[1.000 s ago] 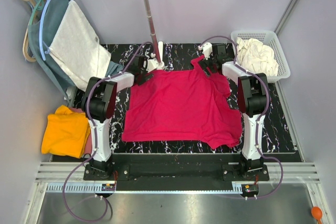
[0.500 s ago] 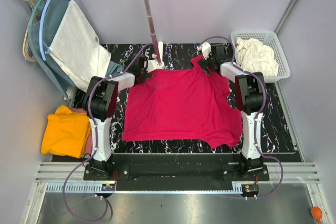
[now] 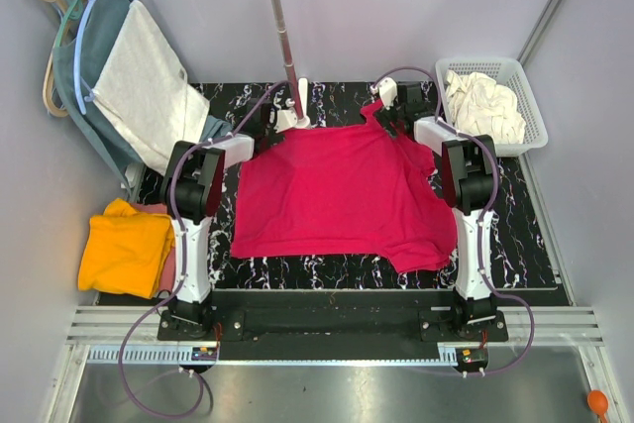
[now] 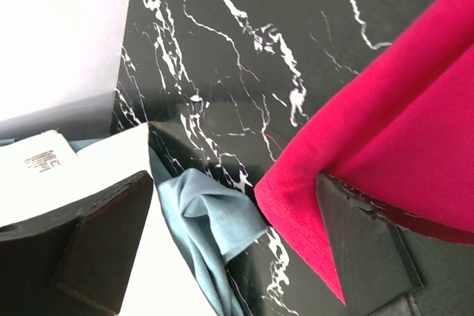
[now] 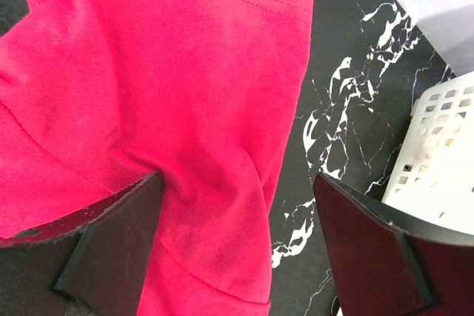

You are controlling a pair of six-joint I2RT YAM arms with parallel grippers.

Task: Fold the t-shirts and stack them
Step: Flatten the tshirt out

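A crimson-pink t-shirt [image 3: 337,195] lies spread flat on the black marble table [image 3: 515,235]. My left gripper [image 3: 269,132] is at its far left corner. In the left wrist view this gripper [image 4: 233,212] is open, and the shirt's hemmed corner [image 4: 385,131] lies against its right finger [image 4: 363,249]. My right gripper [image 3: 393,121] is at the far right sleeve. It stands open [image 5: 237,212] low over the sleeve fabric [image 5: 163,72]. An orange-yellow t-shirt [image 3: 124,245] lies left of the table on a dusty pink one [image 3: 170,266]. A cream-white t-shirt [image 3: 485,106] fills the basket.
A white mesh basket [image 3: 530,111] stands at the back right, its wall [image 5: 437,160] near my right gripper. A garment rack's pole [image 3: 282,37] and foot stand at the back centre. Grey-white and teal garments [image 3: 139,86] hang at the left, and a teal fold [image 4: 211,212] lies between my left fingers.
The crimson shirt has shifted a little towards the back and lies flatter along its far edge. Both grippers have crept slightly towards the back and stay open.
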